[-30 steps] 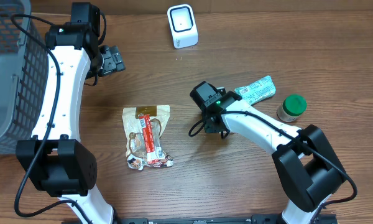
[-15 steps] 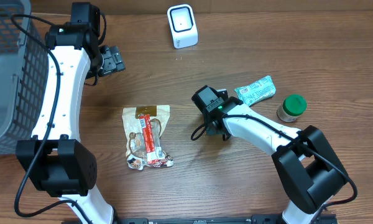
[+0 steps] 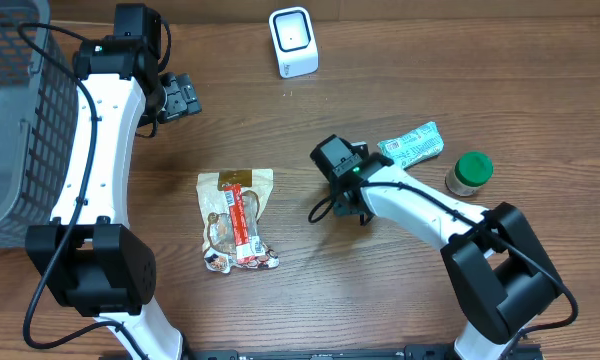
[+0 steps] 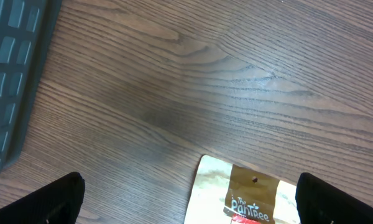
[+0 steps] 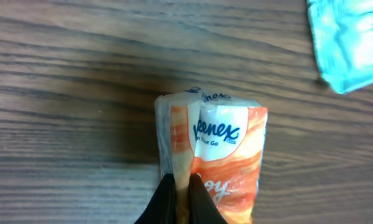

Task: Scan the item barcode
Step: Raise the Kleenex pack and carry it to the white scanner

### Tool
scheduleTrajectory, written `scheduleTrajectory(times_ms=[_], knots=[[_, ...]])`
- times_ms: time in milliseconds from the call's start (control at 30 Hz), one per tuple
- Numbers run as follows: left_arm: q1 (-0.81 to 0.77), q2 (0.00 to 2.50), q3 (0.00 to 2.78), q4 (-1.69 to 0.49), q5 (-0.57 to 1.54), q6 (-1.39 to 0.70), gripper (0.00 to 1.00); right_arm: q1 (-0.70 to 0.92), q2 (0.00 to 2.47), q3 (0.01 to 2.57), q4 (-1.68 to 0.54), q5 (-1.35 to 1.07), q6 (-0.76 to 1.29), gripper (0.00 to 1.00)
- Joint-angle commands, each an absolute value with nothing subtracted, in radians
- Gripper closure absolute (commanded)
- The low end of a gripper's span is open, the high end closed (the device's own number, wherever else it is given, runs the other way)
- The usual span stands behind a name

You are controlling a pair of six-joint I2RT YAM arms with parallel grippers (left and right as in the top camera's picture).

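Right jaws narrowed since earlier frame, now pinched on wrapper seam of orange tissue pack (image 5: 227, 155), on tabletop (image 5: 62, 74) right of centre; teal packet (image 5: 351, 43) near, far-right of it. Left jaws wide, far left, beside basket (image 3: 10, 100)

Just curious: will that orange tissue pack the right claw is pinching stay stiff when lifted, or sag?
Probably light and soft: the tissue pack is tissues in thin plastic wrap. The right gripper pinches only a fold of wrapper near its edge, so it will likely dangle and swing. The smooth film might slip.
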State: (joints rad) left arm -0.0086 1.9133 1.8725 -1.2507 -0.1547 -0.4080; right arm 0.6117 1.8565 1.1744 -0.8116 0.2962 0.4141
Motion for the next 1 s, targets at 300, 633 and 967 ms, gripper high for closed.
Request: scheduleTrajectory(times_ms=[300, 633, 967], knots=[[-0.007, 1.909, 1.883, -1.252, -0.167, -0.396, 0.0, 0.498, 1.685, 1.733, -1.087, -0.142, 0.258, 0.97], [-0.007, 1.909, 1.883, -1.252, -0.167, -0.396, 0.0, 0.434, 1.816, 2.193, -1.338, -0.345, 0.318, 0.97], [-0.007, 1.909, 1.883, -1.252, -0.167, -0.396, 0.0, 0.381, 2.03, 2.279, -1.127, -0.44, 0.326, 0.96]])
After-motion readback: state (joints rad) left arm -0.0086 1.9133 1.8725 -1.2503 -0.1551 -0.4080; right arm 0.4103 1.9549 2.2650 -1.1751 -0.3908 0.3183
